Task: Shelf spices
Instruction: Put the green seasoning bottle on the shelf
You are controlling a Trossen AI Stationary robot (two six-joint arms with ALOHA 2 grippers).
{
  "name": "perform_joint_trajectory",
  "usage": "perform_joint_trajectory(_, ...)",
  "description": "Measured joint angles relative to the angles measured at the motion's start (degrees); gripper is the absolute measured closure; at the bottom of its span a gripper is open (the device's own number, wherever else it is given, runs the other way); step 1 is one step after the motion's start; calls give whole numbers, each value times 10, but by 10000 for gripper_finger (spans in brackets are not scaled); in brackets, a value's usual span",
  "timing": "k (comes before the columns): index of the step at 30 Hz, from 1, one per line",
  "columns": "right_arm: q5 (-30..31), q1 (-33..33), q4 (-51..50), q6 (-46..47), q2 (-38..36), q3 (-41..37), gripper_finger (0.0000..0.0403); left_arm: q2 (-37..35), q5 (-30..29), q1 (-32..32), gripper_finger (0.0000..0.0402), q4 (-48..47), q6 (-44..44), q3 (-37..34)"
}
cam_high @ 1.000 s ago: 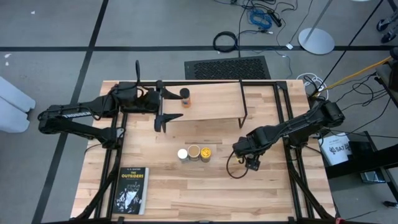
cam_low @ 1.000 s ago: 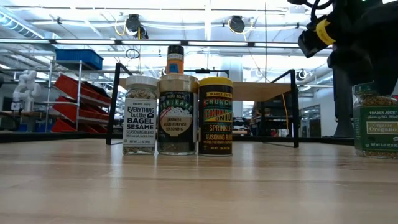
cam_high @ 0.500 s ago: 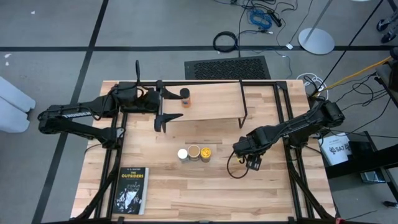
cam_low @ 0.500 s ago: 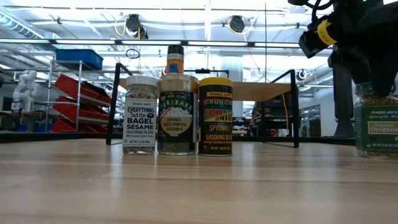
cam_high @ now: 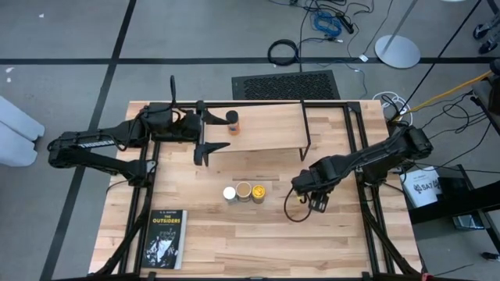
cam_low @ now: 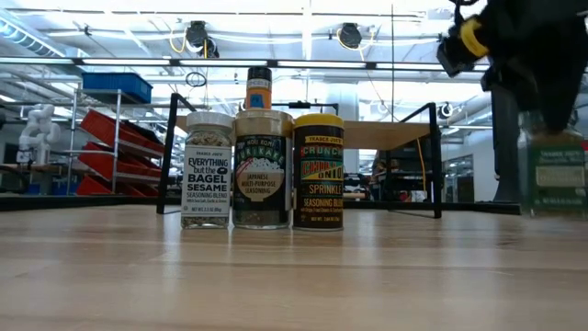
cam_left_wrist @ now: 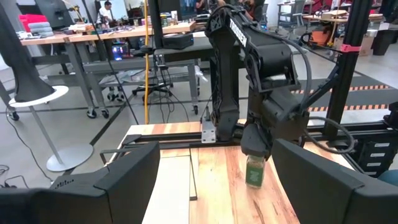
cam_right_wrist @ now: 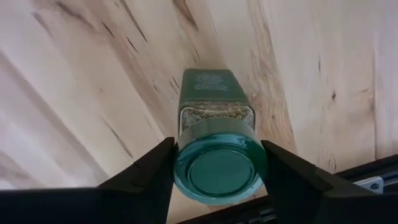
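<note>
Green-lidded jar (cam_right_wrist: 220, 168) in right hand (cam_right_wrist: 217, 177), book (cam_high: 166, 240) apart

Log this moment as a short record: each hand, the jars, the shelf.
right hand: shut on green-lid jar, right of the jar row
green-lid jar: upright between the fingers; whether it touches the table cannot be told
left hand: open, at the shelf, left end
black-lid jar: on shelf
white, tan, yellow-lid jars: in a row on table
</note>
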Motion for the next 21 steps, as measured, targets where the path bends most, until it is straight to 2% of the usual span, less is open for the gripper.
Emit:
perform_joint_trajectory(8,-14,-29,-42,-48,0,117,204,0,0,0,81,0,4,0)
perform_joint_trajectory(14,-15,-70,-101,-108,9,257,204,0,0,0,81,0,4,0)
perform_joint_trajectory(21,-16,-145,-151,-235,74,442,204,0,0,0,81,1,4,0)
